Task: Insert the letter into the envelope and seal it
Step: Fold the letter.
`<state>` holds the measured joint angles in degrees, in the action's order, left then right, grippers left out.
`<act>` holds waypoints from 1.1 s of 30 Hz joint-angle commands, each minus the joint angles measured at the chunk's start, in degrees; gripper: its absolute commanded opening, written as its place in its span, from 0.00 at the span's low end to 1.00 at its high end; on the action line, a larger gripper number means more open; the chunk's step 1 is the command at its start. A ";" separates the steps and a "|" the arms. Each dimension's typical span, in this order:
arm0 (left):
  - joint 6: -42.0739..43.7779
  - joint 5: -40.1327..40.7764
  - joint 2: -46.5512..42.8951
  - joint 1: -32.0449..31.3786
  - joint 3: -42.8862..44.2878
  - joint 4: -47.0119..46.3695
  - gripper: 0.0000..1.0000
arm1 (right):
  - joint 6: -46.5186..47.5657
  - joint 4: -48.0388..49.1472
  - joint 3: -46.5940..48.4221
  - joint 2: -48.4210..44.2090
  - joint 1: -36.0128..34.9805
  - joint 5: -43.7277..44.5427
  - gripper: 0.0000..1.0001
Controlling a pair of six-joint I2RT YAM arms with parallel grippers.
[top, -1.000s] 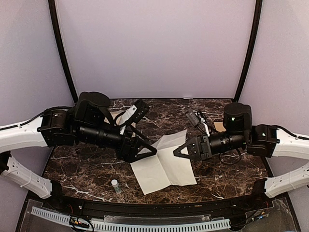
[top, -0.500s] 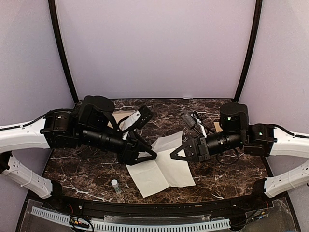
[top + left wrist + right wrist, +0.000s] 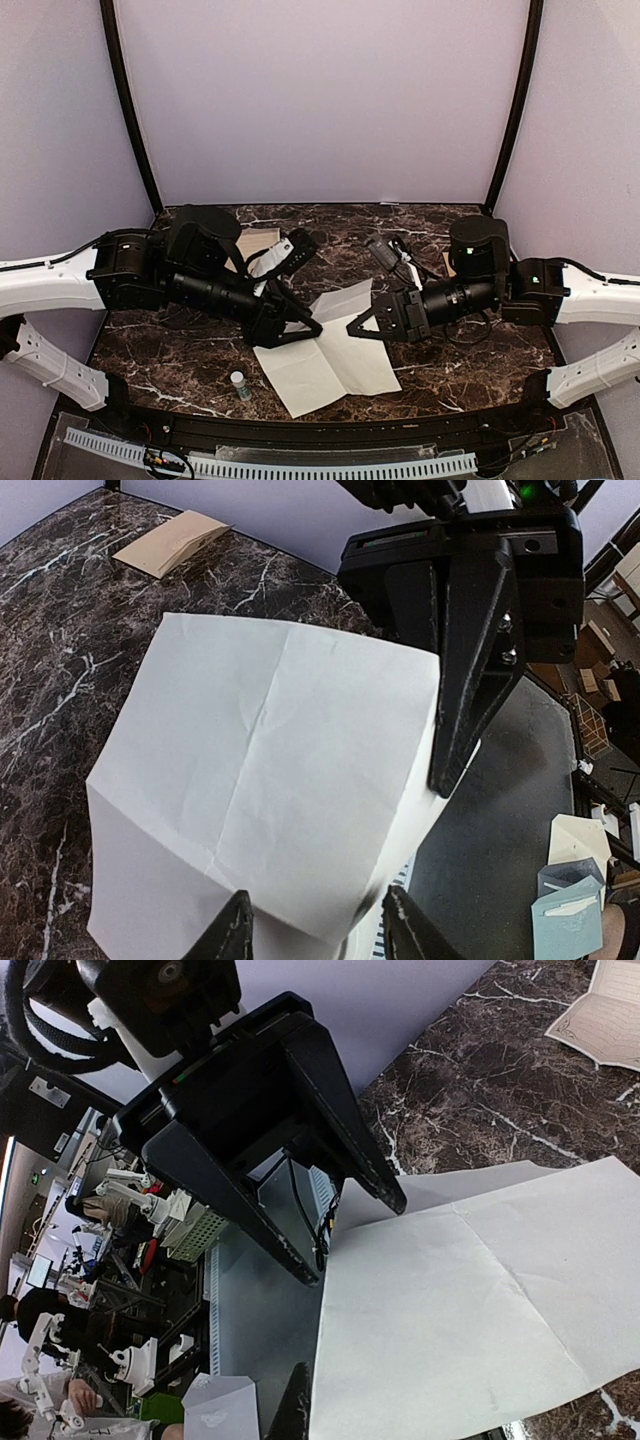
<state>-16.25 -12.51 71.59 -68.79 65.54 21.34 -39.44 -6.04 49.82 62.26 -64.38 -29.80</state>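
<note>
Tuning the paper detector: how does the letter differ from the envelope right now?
The letter is white; the envelope is kraft brown. The letter is creased and bowed up off the table; the envelope lies flat on it. The letter sits mid-table; the envelope lies near the table's edge. Both are paper.

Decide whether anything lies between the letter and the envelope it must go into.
Nothing visible does. In the left wrist view only bare marble table separates the letter from the envelope. The right gripper, shut on the letter's edge, stands beside that path, not across it.
</note>
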 commanded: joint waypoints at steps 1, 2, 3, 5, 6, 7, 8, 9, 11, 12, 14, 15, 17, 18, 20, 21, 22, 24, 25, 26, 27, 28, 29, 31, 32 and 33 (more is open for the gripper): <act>0.76 0.52 -0.51 -0.29 -1.06 0.99 0.43 | 0.38 2.90 1.77 -0.16 -0.85 0.47 0.00; 0.89 0.14 -0.56 -0.29 -1.23 0.94 0.43 | 0.32 2.88 1.73 -0.27 -0.91 0.59 0.00; 0.92 -0.60 -0.52 -0.29 -1.23 0.93 0.43 | 0.33 2.93 1.69 -0.22 -0.96 0.68 0.00; 0.88 -1.53 -0.42 -0.29 -1.24 1.15 0.41 | 0.29 2.92 1.68 -0.30 -1.01 0.87 0.00; 0.83 -1.76 -0.23 -0.29 -1.26 1.24 0.39 | 0.37 2.86 1.68 -0.34 -1.05 1.01 0.00; 0.80 -2.15 -0.05 -0.29 -1.22 1.49 0.36 | 0.41 2.85 1.60 -0.40 -1.09 1.10 0.00; 0.79 -2.29 -0.01 -0.29 -1.21 1.63 0.35 | 0.42 2.84 1.59 -0.49 -1.10 1.10 0.00; 0.78 -2.35 -0.02 -0.29 -1.20 1.91 0.34 | 0.40 2.76 1.55 -0.52 -1.09 1.19 0.00; 0.74 -2.32 -0.23 -0.29 -1.32 1.91 0.34 | 0.33 2.86 1.44 -0.51 -1.10 1.28 0.00; 0.71 -2.37 -0.32 -0.29 -1.44 1.74 0.34 | 0.26 2.99 1.35 -0.55 -1.11 1.32 0.00; 0.70 -3.00 -0.49 -0.29 -1.68 1.63 0.34 | 0.24 3.14 1.18 -0.52 -1.14 1.41 0.00; 0.69 -3.20 -0.49 -0.29 -1.61 1.65 0.34 | 0.22 3.14 1.16 -0.53 -1.18 1.49 0.00; 0.69 -3.68 -0.35 -0.29 -1.54 1.78 0.33 | 0.24 3.21 1.16 -0.45 -1.23 1.57 0.00; 0.65 -3.88 -0.29 -0.29 -1.46 1.86 0.32 | 0.23 3.19 1.16 -0.45 -1.19 1.60 0.00; 0.69 -4.31 -0.11 -0.29 -1.43 1.81 0.30 | 0.23 3.15 1.15 -0.31 -1.20 1.59 0.00; 0.67 -4.43 0.00 -0.29 -1.41 1.83 0.29 | 0.22 3.14 1.15 -0.34 -1.26 1.58 0.00; 0.68 -4.62 0.07 -0.29 -1.43 1.85 0.27 | 0.24 3.04 1.09 -0.30 -1.22 1.66 0.00; 0.69 -4.82 0.16 -0.29 -1.40 1.73 0.24 | 0.23 2.84 1.02 -0.30 -1.22 1.84 0.00; 0.65 -4.94 0.19 -0.29 -1.43 1.75 0.22 | 0.28 2.75 0.94 -0.30 -1.26 1.97 0.00; 0.67 -5.25 0.25 -0.29 -1.46 1.72 0.20 | 0.32 2.64 0.93 -0.30 -1.21 2.02 0.00; 0.64 -5.34 0.28 -0.29 -1.46 1.76 0.16 | 0.43 2.47 0.93 -0.30 -1.27 2.09 0.00; 0.67 -5.59 0.34 -0.29 -1.44 1.77 0.14 | 0.50 2.23 0.97 -0.30 -1.23 2.11 0.00; 0.69 -5.73 0.36 -0.29 -1.37 1.84 0.11 | 0.65 2.01 0.98 -0.30 -1.25 2.12 0.00; 0.69 -6.10 0.46 -0.29 -1.33 1.96 0.08 | 0.89 1.25 1.18 -0.30 -1.23 2.28 0.00; 0.69 -6.36 0.47 -0.29 -1.34 2.00 0.07 | 1.00 0.90 1.30 -0.27 -1.27 2.41 0.00; 0.69 -6.49 0.48 -0.29 -1.36 1.98 0.05 | 1.11 0.60 1.37 -0.29 -1.23 2.50 0.00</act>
<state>-15.75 -17.15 72.23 -68.79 64.64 22.90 -39.42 -6.09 49.82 62.26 -65.12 -28.45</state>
